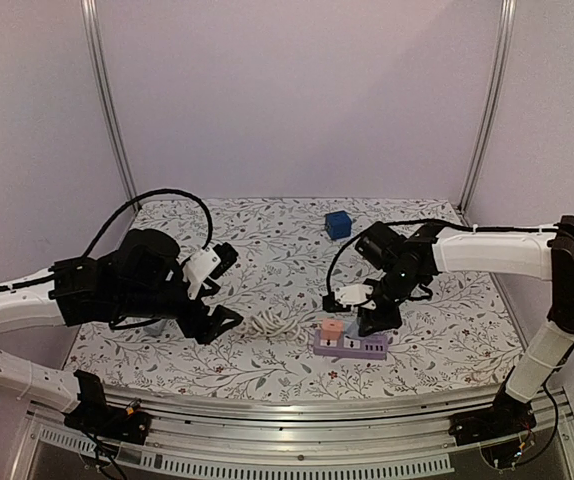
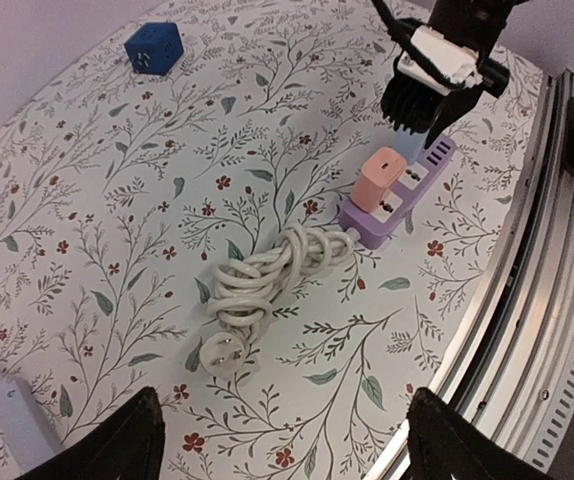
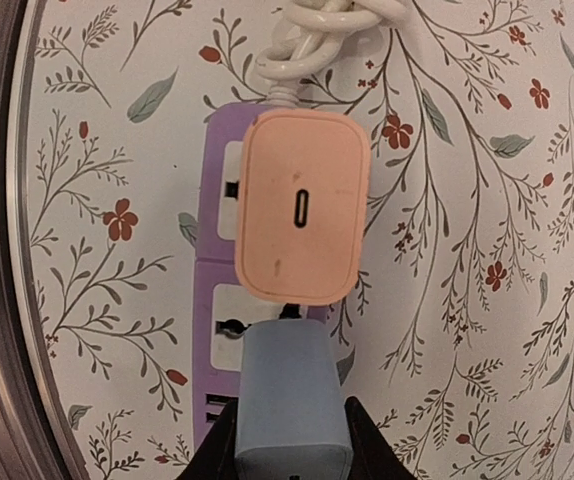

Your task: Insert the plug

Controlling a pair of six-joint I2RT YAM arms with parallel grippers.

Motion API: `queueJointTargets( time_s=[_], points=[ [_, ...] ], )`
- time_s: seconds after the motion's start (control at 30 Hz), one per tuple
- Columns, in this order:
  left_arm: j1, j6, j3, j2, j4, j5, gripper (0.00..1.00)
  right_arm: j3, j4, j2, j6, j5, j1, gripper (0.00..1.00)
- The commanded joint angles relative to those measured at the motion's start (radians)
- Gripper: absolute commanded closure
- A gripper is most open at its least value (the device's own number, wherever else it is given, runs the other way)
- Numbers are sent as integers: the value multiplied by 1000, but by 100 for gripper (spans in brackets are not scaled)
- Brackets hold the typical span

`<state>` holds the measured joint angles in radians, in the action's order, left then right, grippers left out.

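Though the table (image 1: 267,235) has free room leftward, the strip (image 3: 219,190) lies near its near edge. The left gripper (image 2: 287,450) hangs spread, empty. The right gripper (image 1: 375,320) clamps the plug (image 3: 292,385) over the socket (image 3: 232,325) beside the charger (image 3: 302,215); insertion looks underway, needing a straight, aligned push down.
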<state>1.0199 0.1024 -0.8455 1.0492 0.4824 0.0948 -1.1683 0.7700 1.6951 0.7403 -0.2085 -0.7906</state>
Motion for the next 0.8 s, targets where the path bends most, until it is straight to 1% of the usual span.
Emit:
queueJointTargets(
  time_s=[0.0,0.23,0.37,0.77],
  points=[
    [-14,-3,18,1,-28,8,17,-16,122,-24,-45,26,-11,100],
    [-13,-31,19,0,-19,7,17,-63,166,39,-97,28,-25,100],
    [-15,-47,19,-2,-12,6,16,-93,187,86,-136,57,-37,100],
    [-29,-77,26,2,-7,-12,16,-192,238,232,-316,110,-116,100]
  ],
)
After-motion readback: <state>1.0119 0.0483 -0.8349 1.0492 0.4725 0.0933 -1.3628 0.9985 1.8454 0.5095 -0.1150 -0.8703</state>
